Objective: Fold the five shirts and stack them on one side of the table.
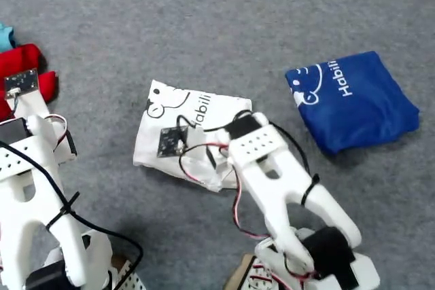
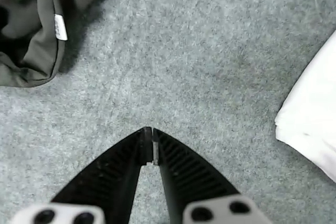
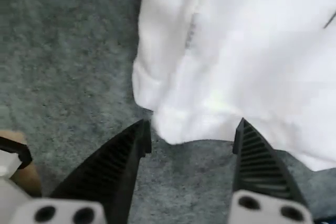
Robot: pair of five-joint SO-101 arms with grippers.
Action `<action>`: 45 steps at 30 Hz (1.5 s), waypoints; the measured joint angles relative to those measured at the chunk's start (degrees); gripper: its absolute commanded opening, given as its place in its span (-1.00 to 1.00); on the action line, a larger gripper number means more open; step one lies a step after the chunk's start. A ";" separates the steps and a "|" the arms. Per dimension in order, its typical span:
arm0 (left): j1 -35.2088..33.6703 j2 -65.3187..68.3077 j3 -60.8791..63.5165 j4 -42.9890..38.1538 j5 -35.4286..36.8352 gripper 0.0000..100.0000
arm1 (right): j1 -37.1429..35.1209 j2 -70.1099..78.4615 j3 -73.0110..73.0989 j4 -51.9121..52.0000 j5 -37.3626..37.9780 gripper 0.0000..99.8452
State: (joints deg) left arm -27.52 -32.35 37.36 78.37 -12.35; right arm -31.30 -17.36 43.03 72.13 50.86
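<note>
Cloth on felt, plastic fingers
Worktop [image 2: 210, 51] rough matt grey felt; white shirt [image 3: 252, 51] ahead of right end effector [image 3: 192, 132] soft matt cloth; fingers [image 3: 121, 166] ribbed matt black plastic.

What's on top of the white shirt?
The right arm hangs over the near edge of the white shirt, covering it there; the right gripper has its fingers open at the hem. Anything under the shirt is hidden.
</note>
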 measured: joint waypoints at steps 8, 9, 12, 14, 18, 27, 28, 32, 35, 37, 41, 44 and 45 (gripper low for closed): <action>0.00 0.00 0.00 0.00 0.00 -0.96 | -9.85 -7.30 4.66 0.26 -5.54 -0.46; 0.00 0.00 0.00 0.00 0.00 -0.96 | -10.29 -7.38 5.89 -1.14 -5.89 -0.46; 0.00 0.00 0.00 0.00 0.00 -0.96 | -10.64 -7.38 10.02 -5.80 -6.51 -0.46; 0.00 0.00 0.00 0.00 0.00 -0.96 | -10.81 -7.38 12.84 -9.14 -6.51 -0.46; 0.00 0.00 0.00 0.00 0.00 -0.96 | -9.67 -7.38 21.01 -20.57 -3.43 -0.47; 0.00 0.00 0.00 0.00 0.00 -0.96 | 0.18 -8.53 23.03 -26.99 -1.32 -0.93; 0.00 0.00 0.00 0.00 0.00 -0.96 | 0.97 -8.53 22.51 -26.90 -0.62 -0.88; 0.00 0.00 0.00 0.00 0.00 -0.96 | 3.08 -8.44 19.16 -24.70 0.88 -0.72; 0.00 0.00 0.00 0.00 0.00 -0.96 | 5.27 -8.44 16.62 -23.21 3.08 -0.69; 0.00 0.00 0.00 0.00 0.00 -0.96 | 7.12 -8.44 14.95 -22.77 4.04 -0.67; 0.00 0.00 0.00 0.00 0.00 -0.96 | 9.76 -8.44 13.63 -22.59 5.89 -0.65; 0.00 0.00 0.00 0.00 0.00 -0.96 | 9.93 -8.44 13.63 -21.54 6.15 -0.65; 0.00 0.00 0.00 0.00 0.00 -0.96 | 9.93 -8.44 13.63 -20.13 6.24 -0.65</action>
State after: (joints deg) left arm -27.52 -32.35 37.36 78.37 -12.35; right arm -21.36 -25.80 56.66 52.00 57.10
